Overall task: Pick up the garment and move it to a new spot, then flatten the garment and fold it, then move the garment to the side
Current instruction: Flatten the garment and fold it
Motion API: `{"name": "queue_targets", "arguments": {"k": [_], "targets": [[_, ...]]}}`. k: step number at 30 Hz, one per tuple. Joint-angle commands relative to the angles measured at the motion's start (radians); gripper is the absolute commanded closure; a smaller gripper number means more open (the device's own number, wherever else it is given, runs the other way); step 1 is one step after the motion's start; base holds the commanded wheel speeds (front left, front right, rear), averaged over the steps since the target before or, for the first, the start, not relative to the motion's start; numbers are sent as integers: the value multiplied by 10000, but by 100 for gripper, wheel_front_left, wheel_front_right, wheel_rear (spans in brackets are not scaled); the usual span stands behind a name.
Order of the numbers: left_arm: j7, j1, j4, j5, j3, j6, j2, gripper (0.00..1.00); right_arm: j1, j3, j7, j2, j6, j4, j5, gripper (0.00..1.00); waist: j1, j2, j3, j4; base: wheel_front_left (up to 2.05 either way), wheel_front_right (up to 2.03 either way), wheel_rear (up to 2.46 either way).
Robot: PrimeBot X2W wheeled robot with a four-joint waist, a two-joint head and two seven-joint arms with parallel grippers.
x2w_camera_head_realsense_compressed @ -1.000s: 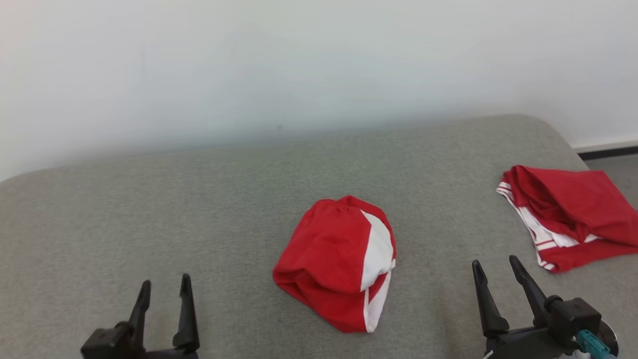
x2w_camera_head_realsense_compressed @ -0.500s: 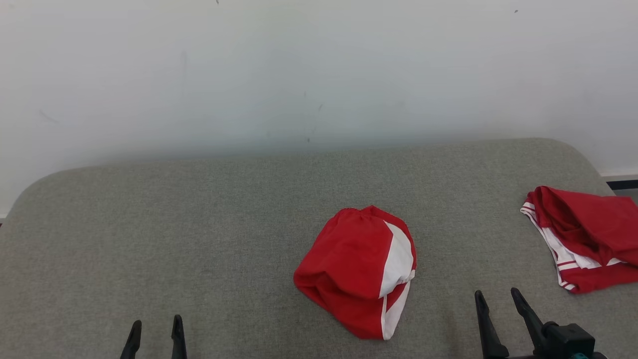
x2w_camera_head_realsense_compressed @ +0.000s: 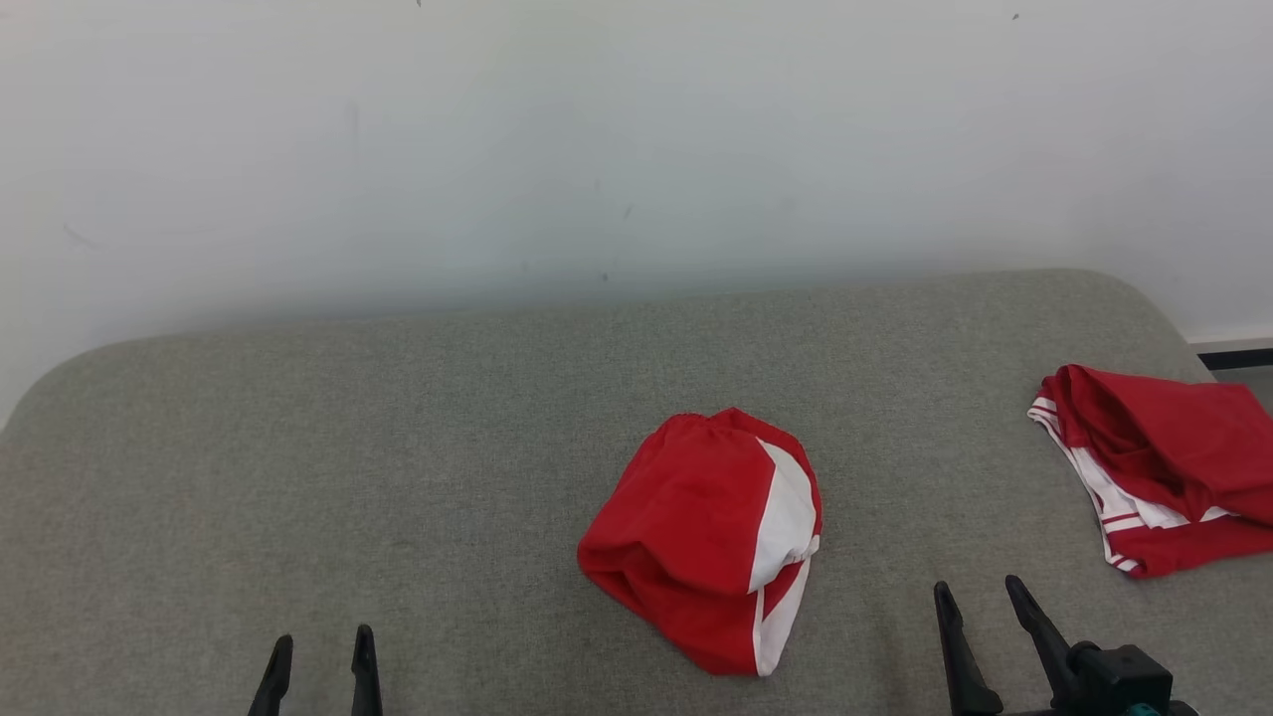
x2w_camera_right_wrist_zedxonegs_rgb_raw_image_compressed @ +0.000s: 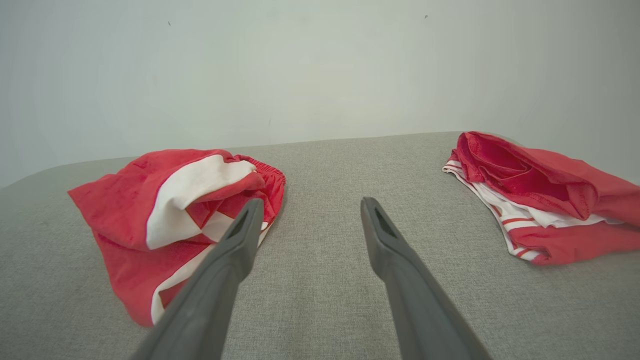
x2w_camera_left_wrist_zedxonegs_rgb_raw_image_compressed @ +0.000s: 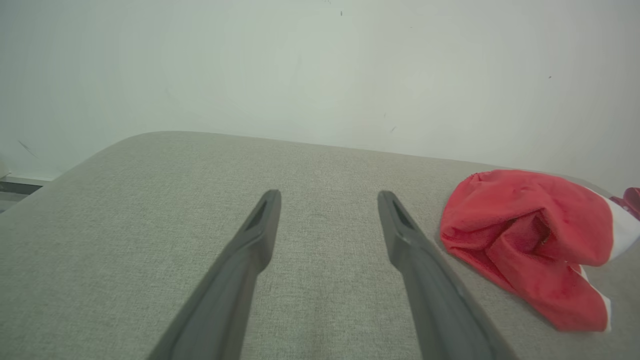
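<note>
A crumpled red and white garment [x2w_camera_head_realsense_compressed: 696, 537] lies in a heap near the middle of the grey padded surface [x2w_camera_head_realsense_compressed: 398, 447]. My left gripper [x2w_camera_head_realsense_compressed: 323, 641] stands open at the lower left, well to the left of the heap, with nothing between its fingers. In the left wrist view the garment [x2w_camera_left_wrist_zedxonegs_rgb_raw_image_compressed: 530, 240] lies to the right of the open left gripper [x2w_camera_left_wrist_zedxonegs_rgb_raw_image_compressed: 328, 196]. My right gripper [x2w_camera_head_realsense_compressed: 977, 587] is open at the lower right, apart from the heap. From the right wrist, the garment [x2w_camera_right_wrist_zedxonegs_rgb_raw_image_compressed: 150, 210] sits just left of the open right gripper [x2w_camera_right_wrist_zedxonegs_rgb_raw_image_compressed: 311, 202].
A second red garment with white stripes [x2w_camera_head_realsense_compressed: 1164, 467] lies bunched at the surface's right edge, and the right wrist view has it [x2w_camera_right_wrist_zedxonegs_rgb_raw_image_compressed: 540, 200] to the right of the fingers. A white wall [x2w_camera_head_realsense_compressed: 636, 149] rises behind the surface. Floor [x2w_camera_head_realsense_compressed: 1248, 378] shows past the right corner.
The head camera has tilted up, so everything sits lower in the picture and less of both grippers shows. Both garments lie as before and both grippers stay open.
</note>
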Motion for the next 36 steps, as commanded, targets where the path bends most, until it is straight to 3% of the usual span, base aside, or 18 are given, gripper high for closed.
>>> {"name": "queue_targets", "arguments": {"k": [1, 15, 21, 27, 36], "targets": [[-2, -66, 26, -111, -12, 40, -15, 0, -45, 6, -54, 29, -31, 12, 8, 0, 1, 0, 6, -14, 0, 0, 0], [0, -384, 148, -22, -107, 121, -13, 0, -103, 141, -79, 22, -31, 43, 82, 0, 1, 0, 145, -132, 0, 0, 0], [107, -1427, 910, 162, -373, -132, 103, 0, -263, 298, -83, 58, -31, 5, 121, 0, 1, 0, 298, -418, 0, 0, 0], [2255, -4035, 2839, 180, -756, -334, 274, 0, -401, 595, -117, -58, -31, 39, 243, 0, 1, 0, 508, -1095, 0, 0, 0], [5812, -7326, 5437, -341, -1320, -345, 66, 0, -892, 1492, -59, -305, -31, 77, 472, 0, 1, 0, 1111, -2948, 0, 0, 0]]}}
